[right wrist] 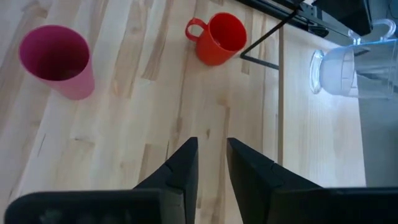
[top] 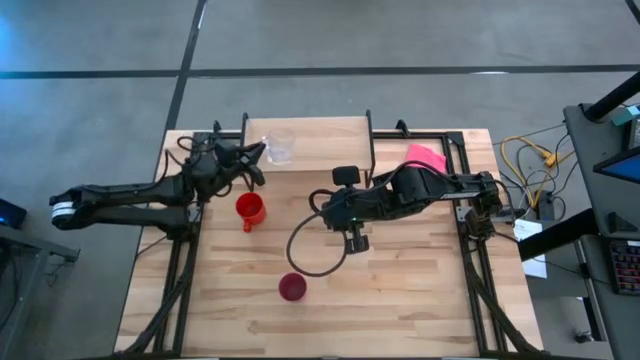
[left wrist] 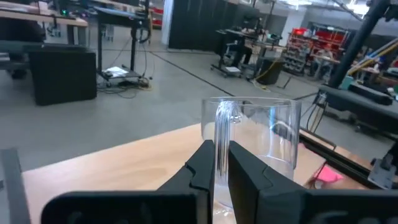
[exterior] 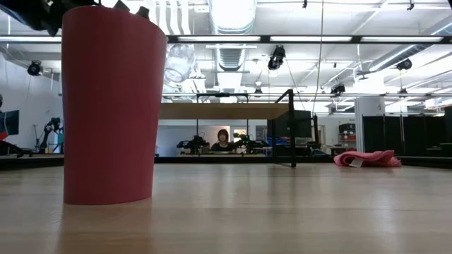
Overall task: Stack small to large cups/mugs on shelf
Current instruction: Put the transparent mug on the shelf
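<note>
A: Where is the glass cup point(top: 281, 146)?

B: Over the shelf point(top: 320, 132), near its left part. The left gripper point(left wrist: 221, 163) has its 2 fingers pinched on the cup's handle. From table height the cup point(exterior: 179, 63) sits tilted above the shelf top point(exterior: 226, 111), and its base does not touch the wood.

A: And the other 2 cups?

B: Both on the table point(top: 420, 300). The red mug point(top: 249, 209) stands in front of the shelf, beside the left arm, with its handle showing in the right wrist view point(right wrist: 219, 37). The pink tumbler point(top: 291, 288) stands upright nearer the front edge, well apart from the mug.

A: What about the right arm?

B: The right gripper point(top: 357, 240) hangs over the middle of the table, holding nothing, its fingers point(right wrist: 180, 167) close together with a narrow gap between them.

A: Anything else there?

B: A pink cloth point(top: 424, 157) lies right of the shelf, and a person point(exterior: 223, 140) sits far back in the room.
</note>
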Controlling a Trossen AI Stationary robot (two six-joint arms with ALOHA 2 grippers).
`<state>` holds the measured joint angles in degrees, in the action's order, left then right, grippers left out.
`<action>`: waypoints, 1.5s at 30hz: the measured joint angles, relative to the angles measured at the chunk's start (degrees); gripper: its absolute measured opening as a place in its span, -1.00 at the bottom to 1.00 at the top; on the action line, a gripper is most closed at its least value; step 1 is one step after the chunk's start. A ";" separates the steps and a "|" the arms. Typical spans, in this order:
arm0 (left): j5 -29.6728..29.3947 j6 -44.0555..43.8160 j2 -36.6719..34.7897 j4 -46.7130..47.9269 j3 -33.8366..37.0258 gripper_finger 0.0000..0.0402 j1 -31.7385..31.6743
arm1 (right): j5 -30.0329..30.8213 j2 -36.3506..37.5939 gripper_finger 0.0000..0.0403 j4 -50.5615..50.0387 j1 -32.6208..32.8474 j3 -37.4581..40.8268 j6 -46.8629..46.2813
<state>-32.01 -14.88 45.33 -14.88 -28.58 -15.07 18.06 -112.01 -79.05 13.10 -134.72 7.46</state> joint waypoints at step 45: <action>-15.39 -2.24 3.01 -1.98 7.32 -0.95 -0.37 | 0.02 -0.07 -0.66 0.07 -0.02 0.04 0.00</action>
<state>-47.40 -17.12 48.34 -16.85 -21.26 -15.44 18.09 -112.07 -78.98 13.08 -134.67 7.46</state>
